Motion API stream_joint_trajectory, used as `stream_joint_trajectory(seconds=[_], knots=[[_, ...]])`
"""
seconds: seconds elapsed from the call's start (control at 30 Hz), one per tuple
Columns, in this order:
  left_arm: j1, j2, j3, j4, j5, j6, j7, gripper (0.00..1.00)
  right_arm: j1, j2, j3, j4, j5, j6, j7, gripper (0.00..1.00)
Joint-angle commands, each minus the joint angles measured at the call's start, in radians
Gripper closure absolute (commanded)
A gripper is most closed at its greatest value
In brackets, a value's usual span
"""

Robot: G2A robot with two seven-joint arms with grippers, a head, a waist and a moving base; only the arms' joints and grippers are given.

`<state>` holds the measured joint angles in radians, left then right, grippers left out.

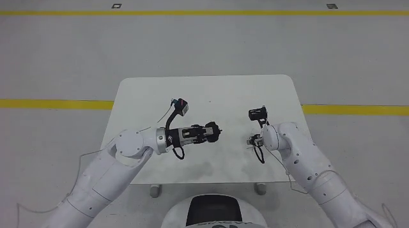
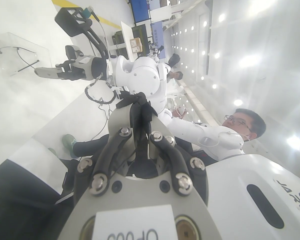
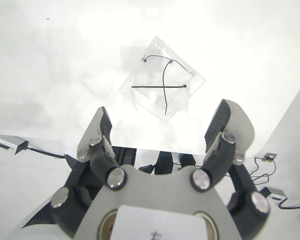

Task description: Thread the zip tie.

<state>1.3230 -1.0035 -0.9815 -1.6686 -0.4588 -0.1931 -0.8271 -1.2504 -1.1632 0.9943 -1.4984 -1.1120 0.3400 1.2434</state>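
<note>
Right wrist view, zip ties (image 3: 150,86) in clear tray (image 3: 150,103), beyond parted right jaws

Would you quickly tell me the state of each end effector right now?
Left end effector: closed; whether it holds anything cannot be told.
Right end effector: open, holding nothing.

The right end effector (image 3: 163,108) hangs with its ribbed fingers (image 3: 216,121) spread wide above the white surface (image 3: 64,63). Beyond the tips lies a clear square tray (image 3: 145,101) holding three black zip ties (image 3: 152,86); two cross, the third curves near one edge.
</note>
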Motion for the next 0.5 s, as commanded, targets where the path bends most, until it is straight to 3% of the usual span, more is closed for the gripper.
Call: stream_joint_trajectory(seconds=[0.0,0.47], knots=[[0.000,0.000,0.000,0.000,0.000,0.000,0.000,1.00,0.003,-0.007,0.015,0.000,-0.008,0.000,-0.017,0.00],[0.000,0.000,0.000,0.000,0.000,0.000,0.000,1.00,-0.007,-0.015,0.023,0.003,-0.011,0.000,-0.034,0.00]])
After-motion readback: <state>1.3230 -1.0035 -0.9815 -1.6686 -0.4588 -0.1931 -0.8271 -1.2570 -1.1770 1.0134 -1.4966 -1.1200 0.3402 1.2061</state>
